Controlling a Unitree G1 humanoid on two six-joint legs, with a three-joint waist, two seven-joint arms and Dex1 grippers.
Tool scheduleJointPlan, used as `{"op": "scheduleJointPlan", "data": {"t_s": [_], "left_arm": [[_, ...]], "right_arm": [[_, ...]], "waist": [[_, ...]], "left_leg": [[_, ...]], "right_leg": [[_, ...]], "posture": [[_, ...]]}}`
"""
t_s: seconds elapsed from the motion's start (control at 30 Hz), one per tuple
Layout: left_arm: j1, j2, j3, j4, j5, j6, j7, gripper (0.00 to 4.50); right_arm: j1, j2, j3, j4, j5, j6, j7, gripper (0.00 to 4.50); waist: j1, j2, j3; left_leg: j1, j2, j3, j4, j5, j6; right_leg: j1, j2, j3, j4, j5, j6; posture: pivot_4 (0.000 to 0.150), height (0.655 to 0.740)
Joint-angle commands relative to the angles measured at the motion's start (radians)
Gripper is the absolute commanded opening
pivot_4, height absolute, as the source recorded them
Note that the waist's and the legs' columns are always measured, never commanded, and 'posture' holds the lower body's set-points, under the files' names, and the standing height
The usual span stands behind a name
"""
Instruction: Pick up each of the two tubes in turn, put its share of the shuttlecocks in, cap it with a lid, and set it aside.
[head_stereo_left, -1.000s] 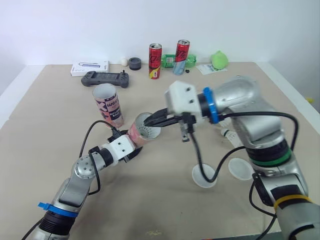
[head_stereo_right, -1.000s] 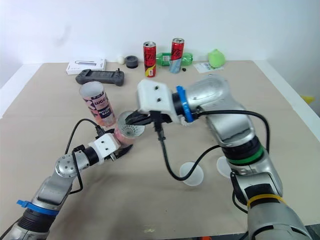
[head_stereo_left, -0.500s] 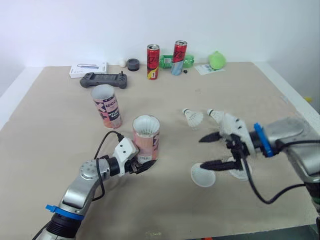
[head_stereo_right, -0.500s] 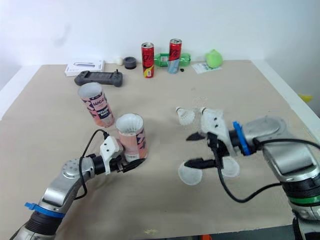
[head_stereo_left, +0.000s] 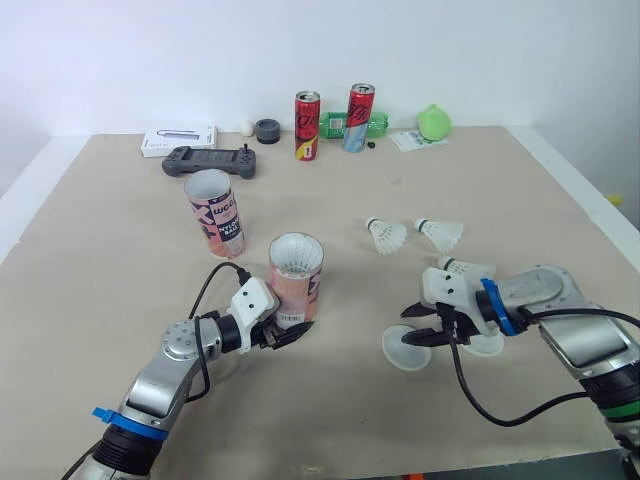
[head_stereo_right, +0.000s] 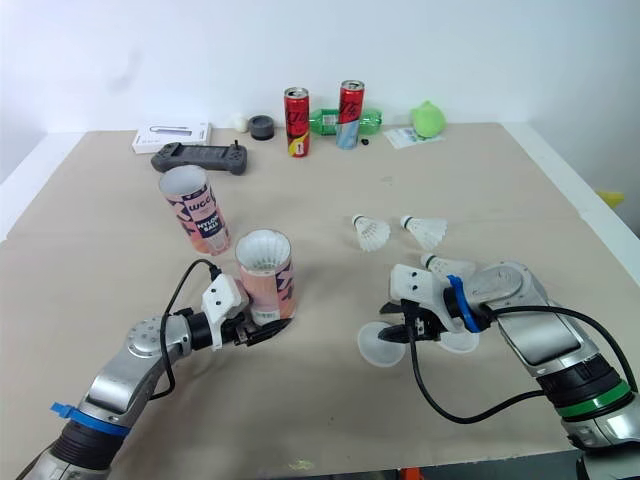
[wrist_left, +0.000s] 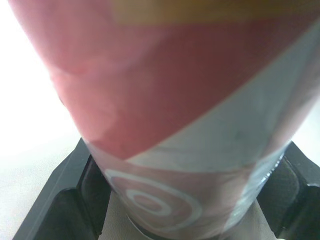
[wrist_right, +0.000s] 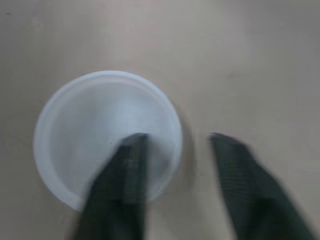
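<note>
We begin with the table (head_stereo_left: 120, 260), on which both tubes stand upright. The far tube (head_stereo_left: 216, 212) stands free and well apart from the arms. The near tube (head_stereo_left: 296, 280) shows a white feather skirt in its open mouth, so we judge that it already has its share inside. The left gripper (head_stereo_left: 288, 330) is clamped on the base of this near tube, one finger on each side, and steadies it on the table. The right gripper (wrist_right: 176, 137) is low over the table to the right, with its fingers apart. One finger lies over the lid (wrist_right: 100, 125) and the other stands outside its rim, so the rim is between them. A second lid (head_stereo_right: 460, 342) lies just beside, partly under this arm. Three shuttlecocks (head_stereo_left: 385, 235) lie loose near each other further back, probably for the far tube. We judge that the step in hand is to fetch a lid for the near tube. The next move calls for closing the fingers on the thin rim without pushing the lid away, then carrying it flat to the mouth of the tube.
</note>
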Motion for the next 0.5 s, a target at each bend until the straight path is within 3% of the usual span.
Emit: {"op": "scheduleJointPlan", "data": {"t_s": [0.03, 0.23, 0.37, 0.5], "left_arm": [[0.011, -0.002, -0.019, 0.027, 0.016, 0.005, 0.009, 3.55], [0.007, -0.008, -0.024, 0.036, 0.022, -0.007, 0.019, 3.55], [0.003, -0.011, -0.026, 0.044, 0.024, -0.014, 0.021, 3.55], [0.003, -0.013, -0.029, 0.046, 0.029, -0.017, 0.025, 3.55]], "right_arm": [[0.004, 0.006, 0.008, -0.015, 0.001, 0.011, 0.012, 0.24], [-0.060, 0.030, -0.083, -0.096, 0.135, 0.080, 0.035, 0.09], [-0.289, 0.100, -0.156, -0.127, 0.264, 0.184, 0.008, 0.09], [-0.563, 0.224, -0.156, -0.047, 0.275, 0.194, -0.070, 0.09]], "waist": [[0.000, 0.000, 0.000], [0.000, 0.000, 0.000], [-0.002, 0.008, 0.005], [-0.001, 0.007, 0.004]], "left_leg": [[0.000, 0.000, 0.000, 0.000, 0.000, 0.000], [0.000, 0.000, 0.000, 0.001, 0.000, 0.000], [0.000, -0.001, 0.000, 0.002, 0.001, 0.000], [0.000, -0.001, -0.002, 0.001, 0.002, 0.000]], "right_leg": [[0.000, 0.000, 0.000, 0.000, 0.000, 0.000], [0.000, 0.000, 0.000, 0.000, 0.000, -0.001], [-0.002, 0.000, 0.002, 0.000, 0.005, 0.000], [-0.002, 0.001, 0.002, 0.000, 0.005, -0.003]], "posture": [[0.150, 0.7400], [0.150, 0.7400], [0.150, 0.7400], [0.150, 0.7400]]}}
